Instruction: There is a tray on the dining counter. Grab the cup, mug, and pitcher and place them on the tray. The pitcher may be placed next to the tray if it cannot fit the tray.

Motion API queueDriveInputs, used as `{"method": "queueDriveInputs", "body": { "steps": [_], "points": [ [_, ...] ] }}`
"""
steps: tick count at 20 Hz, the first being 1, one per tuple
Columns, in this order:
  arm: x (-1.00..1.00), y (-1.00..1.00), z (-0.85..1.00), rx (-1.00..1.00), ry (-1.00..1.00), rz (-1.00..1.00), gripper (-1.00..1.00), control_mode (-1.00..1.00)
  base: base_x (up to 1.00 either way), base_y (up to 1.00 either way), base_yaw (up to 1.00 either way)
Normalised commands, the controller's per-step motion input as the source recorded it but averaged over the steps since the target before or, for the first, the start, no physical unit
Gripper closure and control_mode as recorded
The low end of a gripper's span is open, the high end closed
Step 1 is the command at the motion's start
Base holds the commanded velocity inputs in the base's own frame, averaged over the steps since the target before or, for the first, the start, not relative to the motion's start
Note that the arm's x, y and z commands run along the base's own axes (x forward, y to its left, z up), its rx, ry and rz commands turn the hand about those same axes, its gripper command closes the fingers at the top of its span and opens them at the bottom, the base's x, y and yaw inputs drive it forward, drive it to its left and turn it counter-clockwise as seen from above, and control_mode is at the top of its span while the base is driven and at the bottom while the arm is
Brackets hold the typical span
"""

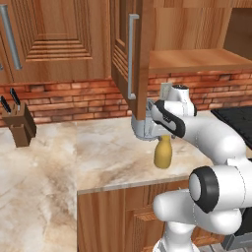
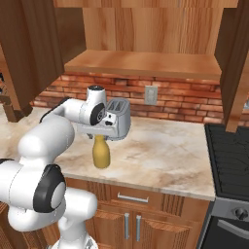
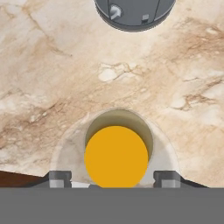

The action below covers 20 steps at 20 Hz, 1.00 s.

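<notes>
The mustard-yellow pitcher (image 1: 163, 155) (image 2: 101, 154) stands upright on the marbled kitchen counter (image 1: 98, 152), near its front edge. My gripper (image 1: 162, 139) (image 2: 99, 138) hangs straight above it, pointing down. In the hand view the pitcher's round yellow top (image 3: 116, 157) sits between my two fingertips (image 3: 60, 178). My gripper (image 3: 113, 179) is open, with a gap on each side of the pitcher. The tray, cup, mug and dining counter are out of view.
A grey toaster (image 2: 119, 119) (image 3: 133, 13) stands just behind the pitcher. An open wooden cabinet door (image 1: 130, 59) hangs over the counter beside my hand. A knife block (image 1: 19, 125) stands at the far left, and a black stove (image 2: 231, 151) borders the counter on the right.
</notes>
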Motion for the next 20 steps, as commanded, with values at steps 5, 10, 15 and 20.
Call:
{"method": "queueDriveInputs", "body": {
  "steps": [5, 10, 15, 20],
  "points": [
    [0.00, 0.00, 0.00, 0.00, 0.00, 0.00, 1.00, -1.00, 0.00, 0.00, 0.00],
    [0.00, 0.00, 0.00, 0.00, 0.00, 0.00, 1.00, -1.00, 0.00, 0.00, 0.00],
    [0.00, -0.12, 0.00, 0.00, 0.00, 0.01, 1.00, -1.00, 0.00, 0.00, 0.00],
    [0.07, -0.06, 0.31, 0.00, -0.01, 0.00, 1.00, -1.00, 0.00, 0.00, 0.00]
  ]
}}
